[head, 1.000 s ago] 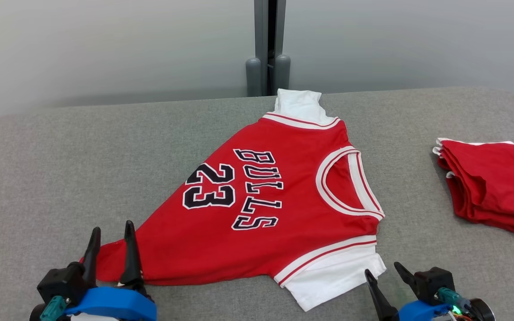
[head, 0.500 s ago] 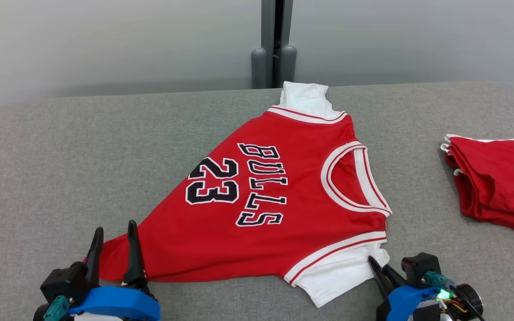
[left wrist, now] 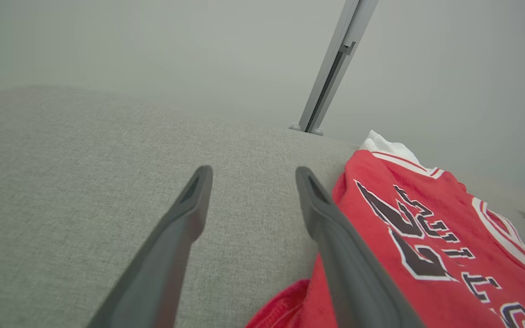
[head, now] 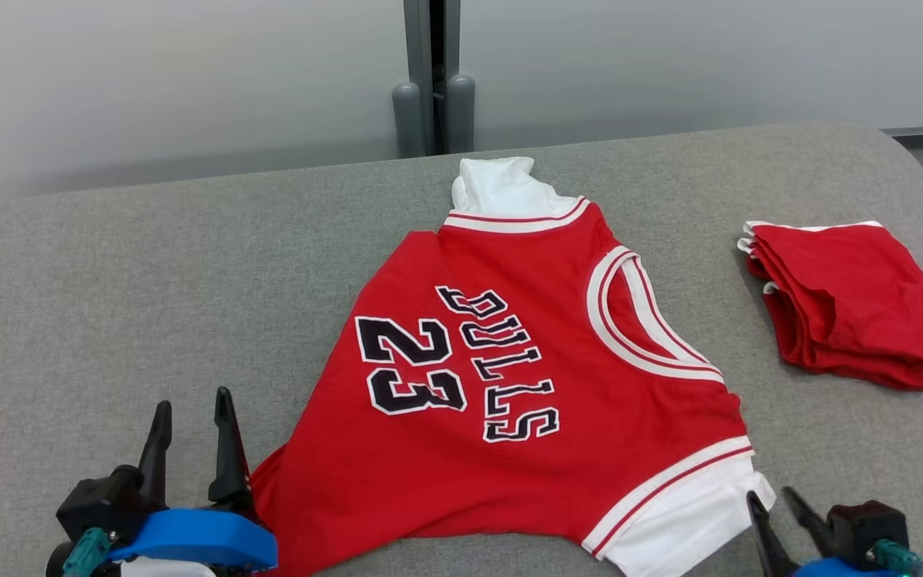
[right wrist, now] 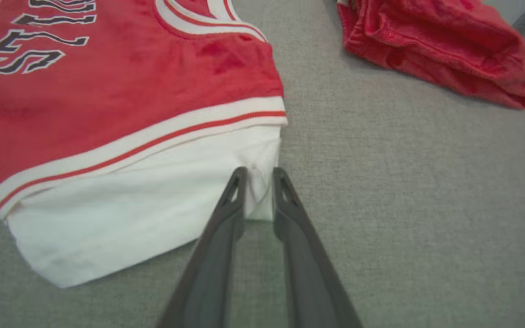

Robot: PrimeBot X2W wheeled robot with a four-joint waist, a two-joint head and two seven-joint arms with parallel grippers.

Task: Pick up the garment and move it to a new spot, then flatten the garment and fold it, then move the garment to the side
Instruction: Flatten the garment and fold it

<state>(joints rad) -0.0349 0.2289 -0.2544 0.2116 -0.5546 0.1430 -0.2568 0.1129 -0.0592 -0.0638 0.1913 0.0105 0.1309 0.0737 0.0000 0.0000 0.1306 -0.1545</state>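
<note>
Now the right gripper [right wrist: 259,173] has let go of the jersey's white sleeve [right wrist: 153,214], partly open. Empty, the left gripper [head: 193,401] gapes; red shorts [head: 854,296] lie apart.

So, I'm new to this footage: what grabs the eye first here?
The red BULLS 23 jersey lies spread across the middle of the grey surface. A folded red garment sits at the right, and the right gripper has its fingers either side of the jersey's white sleeve corner.
</note>
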